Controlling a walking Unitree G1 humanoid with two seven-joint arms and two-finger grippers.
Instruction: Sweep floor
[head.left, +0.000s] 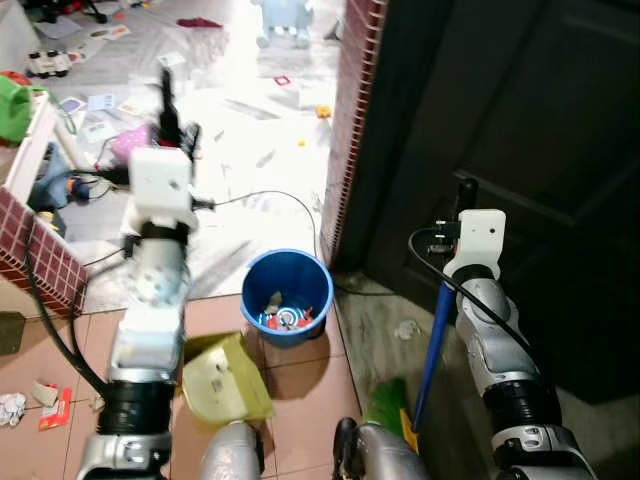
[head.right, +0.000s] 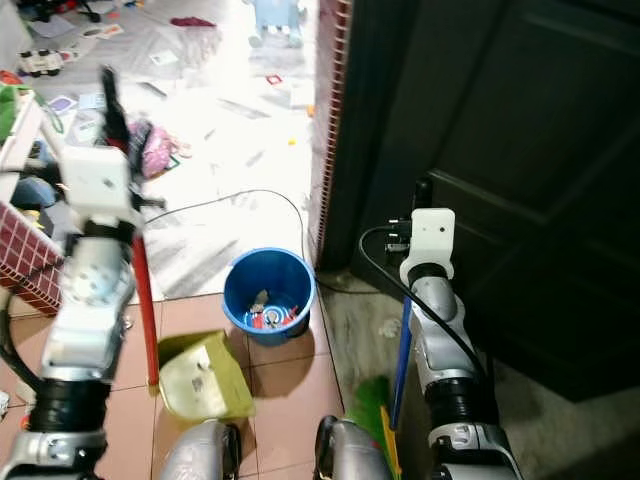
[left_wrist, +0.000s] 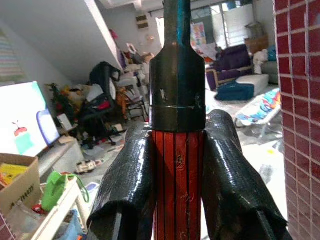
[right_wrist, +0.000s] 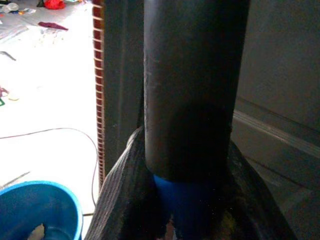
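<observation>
Sweeping step: our left gripper (left_wrist: 177, 200) is clamped on the dustpan (head.right: 205, 378) handle, our right gripper (right_wrist: 190, 200) clamped on the broom (head.left: 436, 335), whose bristles below should drag toward the pan beside the bucket (head.left: 287, 296).

- Left arm raised forward, left gripper (left_wrist: 177, 200) upright, jaws clamped around a red handle (left_wrist: 177, 185).
- Right arm raised forward, right gripper (right_wrist: 192, 200) closed around a blue handle (right_wrist: 187, 205).
</observation>
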